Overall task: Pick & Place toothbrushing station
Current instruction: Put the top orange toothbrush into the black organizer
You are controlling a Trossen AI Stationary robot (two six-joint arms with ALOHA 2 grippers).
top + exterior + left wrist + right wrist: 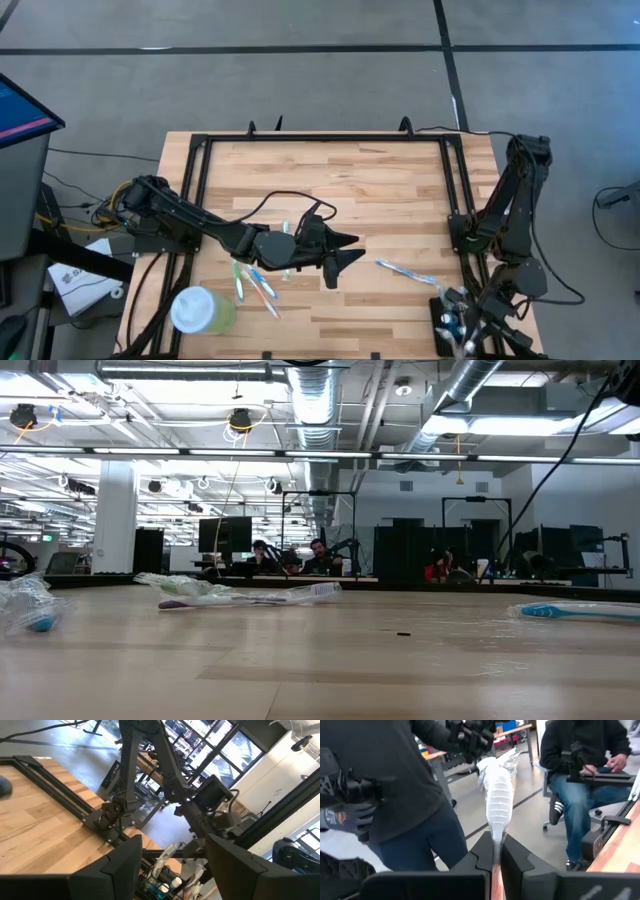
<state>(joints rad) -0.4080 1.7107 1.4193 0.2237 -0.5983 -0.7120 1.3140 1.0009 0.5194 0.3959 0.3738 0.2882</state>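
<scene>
The toothbrushing station (446, 322), a small black holder, stands at the table's near right corner; the left wrist view shows its slotted top (156, 887) with brushes in it. My right gripper (466, 328) hovers beside it, shut on a toothbrush in a clear wrapper (499, 800). My left gripper (348, 256) hangs open over the table's middle, pointing toward the right edge, with nothing between its fingers (115, 865). Loose wrapped toothbrushes lie flat on the table at the near left (256, 284) and right of centre (406, 270). My right gripper pinches one end of the wrapped toothbrush (496, 851) between its two fingers (482, 855). The brush runs on in line with the fingers, out past their tips and beyond the table's edge. It is lifted clear, wrapper and all.
A pale green cup with a white lid (200, 310) stands at the near left corner. A black frame (320, 138) runs along the table's far and side edges. People stand and sit just beyond the table (395, 795), close to my right gripper.
</scene>
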